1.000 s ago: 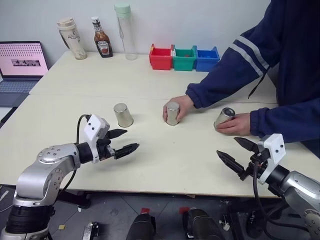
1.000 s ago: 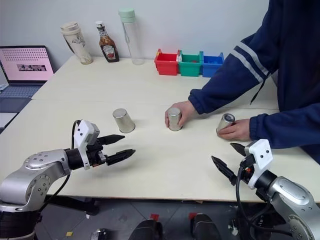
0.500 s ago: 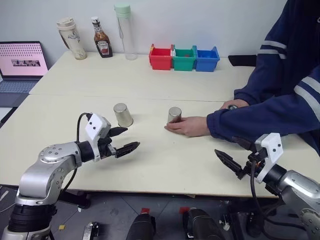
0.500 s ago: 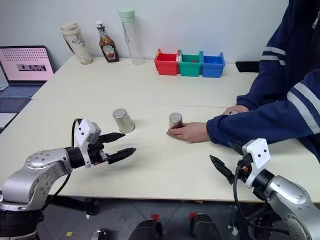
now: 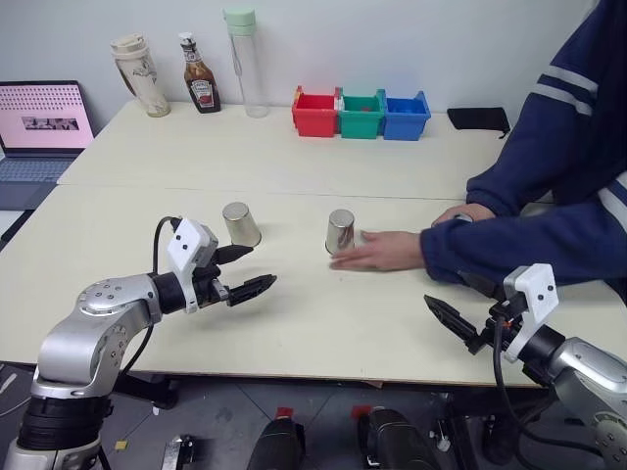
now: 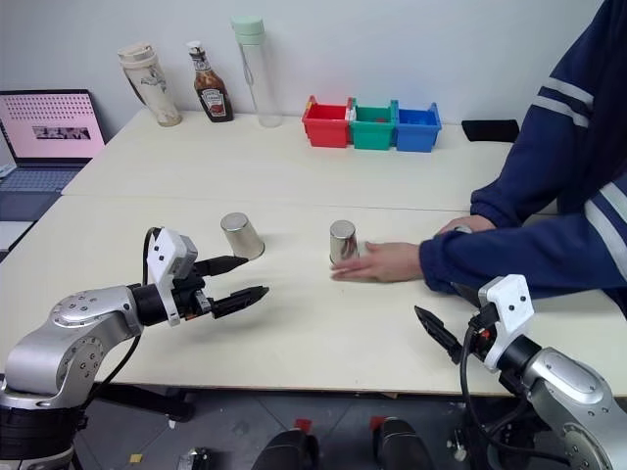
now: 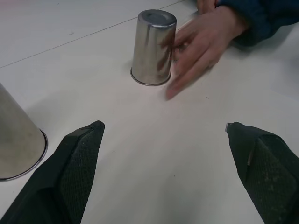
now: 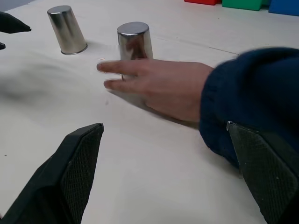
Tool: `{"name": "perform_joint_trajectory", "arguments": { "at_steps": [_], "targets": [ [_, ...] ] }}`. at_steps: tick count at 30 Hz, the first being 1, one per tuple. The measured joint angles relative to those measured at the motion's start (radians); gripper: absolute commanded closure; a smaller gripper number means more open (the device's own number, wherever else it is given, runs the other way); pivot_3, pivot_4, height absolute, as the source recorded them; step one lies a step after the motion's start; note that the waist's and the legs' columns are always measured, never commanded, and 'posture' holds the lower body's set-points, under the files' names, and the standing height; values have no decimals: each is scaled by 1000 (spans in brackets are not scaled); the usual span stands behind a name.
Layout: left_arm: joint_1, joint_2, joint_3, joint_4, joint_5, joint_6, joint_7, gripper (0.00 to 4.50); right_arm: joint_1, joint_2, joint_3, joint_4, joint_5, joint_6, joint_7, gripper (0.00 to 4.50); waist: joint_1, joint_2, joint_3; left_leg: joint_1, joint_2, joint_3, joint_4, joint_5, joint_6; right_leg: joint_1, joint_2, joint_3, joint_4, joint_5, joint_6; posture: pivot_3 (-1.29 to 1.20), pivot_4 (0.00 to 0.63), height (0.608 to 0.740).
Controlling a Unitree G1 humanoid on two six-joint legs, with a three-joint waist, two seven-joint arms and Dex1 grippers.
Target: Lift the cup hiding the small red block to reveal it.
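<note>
Steel gleams from two upturned cups on our pale table (image 5: 294, 323): the left cup (image 5: 241, 224) stands alone just beyond our left gripper (image 5: 248, 273), and the middle cup (image 5: 340, 231) stands upright with a person's hand (image 5: 382, 251) lying flat right beside it, fingertips close to its base. The person's other hand (image 5: 464, 212) rests farther to the right, and something shiny peeks from under it, which we cannot make out for certain. Both forearms are in dark blue sleeves (image 5: 509, 255) with pale stripes.

We hold our left gripper above the tabletop with its two black fingers spread apart and nothing between them, pointing toward the gap between the two cups. Our right gripper (image 5: 458, 311) hovers near the table's front edge, well short of the cups; its fingers are spread wide too and hold nothing.

We cannot see the small red block, so we cannot tell which cup covers it.

Along the far edge stand a red bin (image 5: 314, 113), a green bin (image 5: 361, 114) and a blue bin (image 5: 405, 115) side by side, a sauce bottle (image 5: 201, 87), a tall clear bottle (image 5: 244, 61) and a beige tumbler (image 5: 140, 76). A laptop (image 5: 41, 127) sits at far left.
</note>
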Motion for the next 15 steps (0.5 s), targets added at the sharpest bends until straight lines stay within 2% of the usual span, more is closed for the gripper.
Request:
{"name": "perform_joint_trajectory", "arguments": {
  "at_steps": [10, 15],
  "targets": [
    [-4, -3, 0, 23, 2, -26, 2, 66, -2, 3, -17, 26, -7, -5, -3, 0, 0, 0, 0, 0, 0, 0, 0, 0, 0, 0, 0, 0, 0, 0, 0, 0, 150, 740],
    [-5, -32, -2, 5, -7, -22, 24, 66, 3, 95, -17, 27, -27, -15, -87, 0, 0, 0, 0, 0, 0, 0, 0, 0, 0, 0, 0, 0, 1, 0, 0, 0, 150, 740]
  ]
}}
